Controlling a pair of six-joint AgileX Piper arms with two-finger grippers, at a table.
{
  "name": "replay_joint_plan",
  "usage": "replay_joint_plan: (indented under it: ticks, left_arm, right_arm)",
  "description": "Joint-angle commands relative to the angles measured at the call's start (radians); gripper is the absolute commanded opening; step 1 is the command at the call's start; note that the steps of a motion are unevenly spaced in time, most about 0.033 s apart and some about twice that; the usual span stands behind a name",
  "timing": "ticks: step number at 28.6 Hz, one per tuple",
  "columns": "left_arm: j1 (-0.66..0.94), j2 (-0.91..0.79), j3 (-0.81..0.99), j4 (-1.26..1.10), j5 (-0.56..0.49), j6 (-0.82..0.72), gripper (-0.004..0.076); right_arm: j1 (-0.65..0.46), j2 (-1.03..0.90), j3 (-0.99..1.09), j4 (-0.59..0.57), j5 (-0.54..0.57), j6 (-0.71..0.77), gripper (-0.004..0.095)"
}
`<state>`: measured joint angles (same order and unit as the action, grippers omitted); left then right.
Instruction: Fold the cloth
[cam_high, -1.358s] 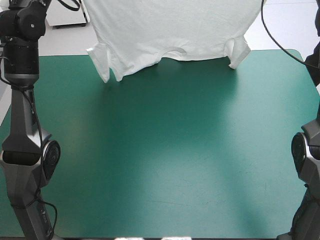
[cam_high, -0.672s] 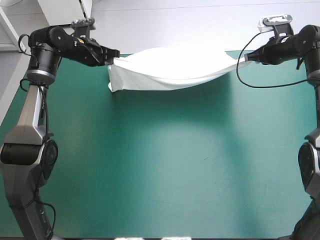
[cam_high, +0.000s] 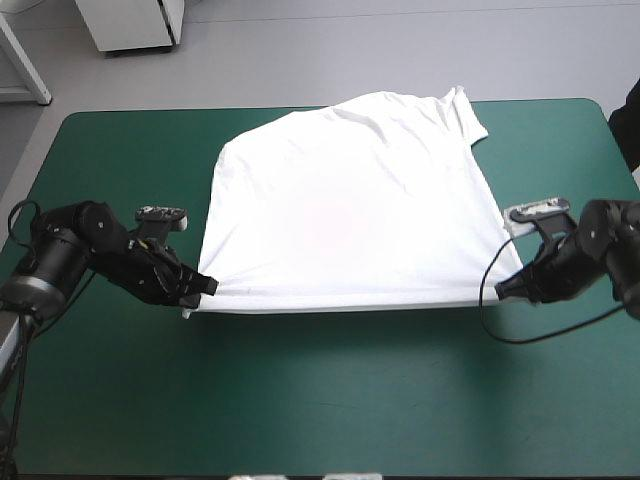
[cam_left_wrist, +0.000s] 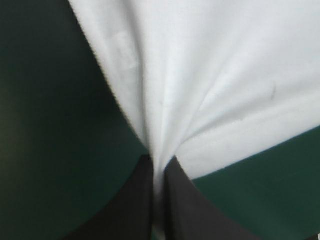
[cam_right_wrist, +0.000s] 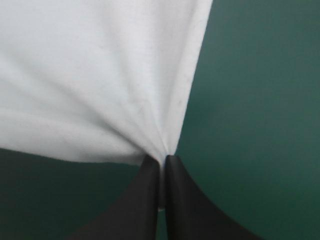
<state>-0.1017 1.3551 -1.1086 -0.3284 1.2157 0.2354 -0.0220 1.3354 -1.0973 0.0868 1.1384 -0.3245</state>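
Note:
The white T-shirt (cam_high: 350, 215) lies spread over the middle of the teal-green table, one sleeve (cam_high: 462, 108) toward the far right. Its near edge is held up straight between the two grippers. My left gripper (cam_high: 205, 286) is low at the near left corner, shut on the T-shirt (cam_left_wrist: 200, 75), whose fabric bunches into folds between the black fingers (cam_left_wrist: 135, 200). At the near right corner my right gripper (cam_high: 503, 287) is shut on the T-shirt (cam_right_wrist: 90, 75) too, creases fanning out from its fingers (cam_right_wrist: 180, 200).
Bare teal-green cover (cam_high: 330, 400) stretches from the shirt's near edge to the table's front edge. Narrower bare strips run along the left side (cam_high: 120, 160) and right side (cam_high: 560, 150).
Earlier the shirt hung in the air near the far edge, held up high. Both arms have since come down and toward the front, lowering it onto the table, its near edge still held in the air.

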Motion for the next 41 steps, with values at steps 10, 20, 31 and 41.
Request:
replay_joint_plan:
  ticks: [10,20,31,41]
  left_arm:
    - [-0.026,-0.244,0.304,0.003,-0.027,-0.007,-0.0009]
    - [-0.069,-0.317,0.469,0.026,-0.009,-0.041,-0.0009]
    - [-0.069,-0.371,0.562,0.021,-0.011,-0.045,-0.0009]
    - [-0.069,-0.376,0.556,0.021,0.055,-0.045,0.0169]
  right_arm:
    - [0.109,-0.367,0.341,-0.074,0.037,0.091,-0.0017]
    - [0.109,-0.437,0.445,-0.074,0.085,0.095,-0.0017]
    - [0.109,-0.468,0.51,-0.077,0.093,0.095,-0.0017]
    - [0.109,-0.49,0.498,-0.018,0.111,0.141,0.019]
